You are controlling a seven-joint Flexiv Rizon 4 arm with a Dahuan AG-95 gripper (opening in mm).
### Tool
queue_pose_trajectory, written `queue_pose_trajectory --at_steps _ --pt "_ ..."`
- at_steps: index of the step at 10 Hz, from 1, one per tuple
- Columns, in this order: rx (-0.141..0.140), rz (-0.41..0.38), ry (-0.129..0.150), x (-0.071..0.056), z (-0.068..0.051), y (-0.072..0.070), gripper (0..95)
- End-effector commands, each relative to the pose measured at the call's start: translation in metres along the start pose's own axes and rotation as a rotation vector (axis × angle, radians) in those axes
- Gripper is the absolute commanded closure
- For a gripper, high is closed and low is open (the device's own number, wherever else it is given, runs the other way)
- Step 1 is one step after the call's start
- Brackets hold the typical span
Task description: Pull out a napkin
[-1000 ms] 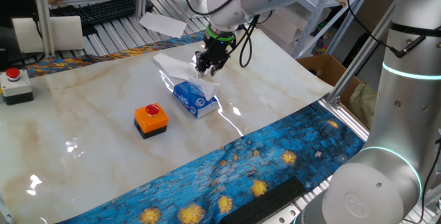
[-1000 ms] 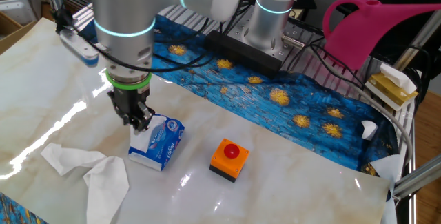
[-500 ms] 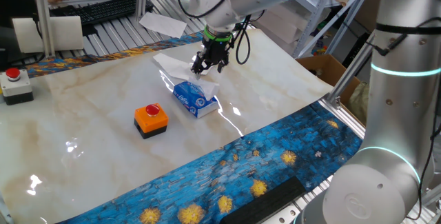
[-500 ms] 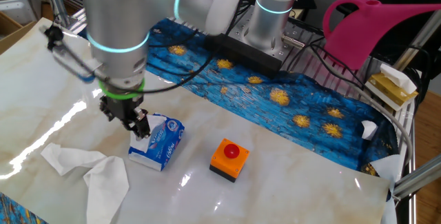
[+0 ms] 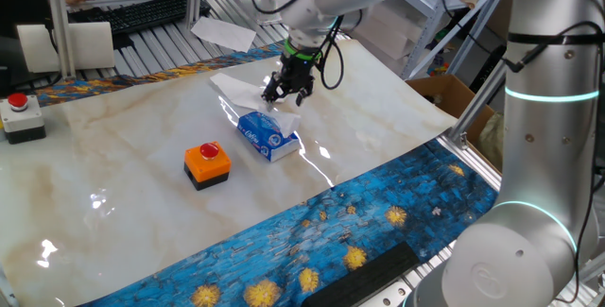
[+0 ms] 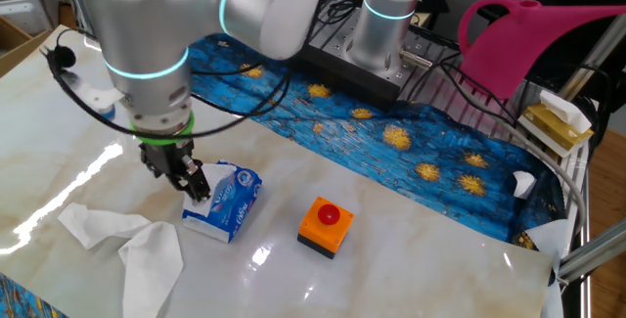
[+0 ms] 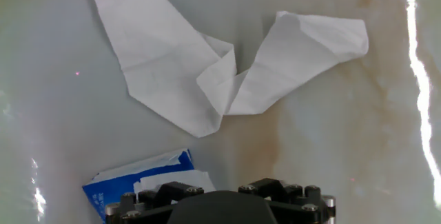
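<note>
A small blue carton (image 5: 269, 135) lies on the marble table, also in the other fixed view (image 6: 229, 202) and at the bottom left of the hand view (image 7: 131, 180). A white napkin (image 5: 285, 116) sticks up from its opening, also in the hand view (image 7: 180, 180). My gripper (image 5: 281, 95) stands right over the opening, also in the other fixed view (image 6: 194, 185). Its fingers are wide open at the napkin's tip. The hand view shows only the hand's dark body, not the fingertips.
One loose crumpled white tissue lies on the table just beyond the carton, also in both fixed views (image 5: 232, 84) (image 6: 132, 240). An orange box with a red button (image 5: 206, 164) sits near the carton. A pink watering can (image 6: 528, 34) stands off the table.
The arm above the hand has swung and tilted over. The fingertips have stayed at the carton's opening, spreading wide apart. The carton and loose tissue have not moved.
</note>
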State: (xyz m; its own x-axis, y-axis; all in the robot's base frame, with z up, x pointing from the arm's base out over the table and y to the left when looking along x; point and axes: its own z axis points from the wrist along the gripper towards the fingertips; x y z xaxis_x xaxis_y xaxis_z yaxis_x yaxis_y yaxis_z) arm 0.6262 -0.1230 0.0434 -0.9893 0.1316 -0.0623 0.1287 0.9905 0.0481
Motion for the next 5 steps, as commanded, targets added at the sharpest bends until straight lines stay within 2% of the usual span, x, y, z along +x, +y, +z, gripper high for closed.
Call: queue_pose_trajectory --at_steps 1,5 --pt "-0.016 0.038 -0.003 0.0035 0.0033 0.0057 19.0" --pt "-0.035 0.055 0.0 0.0071 0.0038 0.0129 19.0"
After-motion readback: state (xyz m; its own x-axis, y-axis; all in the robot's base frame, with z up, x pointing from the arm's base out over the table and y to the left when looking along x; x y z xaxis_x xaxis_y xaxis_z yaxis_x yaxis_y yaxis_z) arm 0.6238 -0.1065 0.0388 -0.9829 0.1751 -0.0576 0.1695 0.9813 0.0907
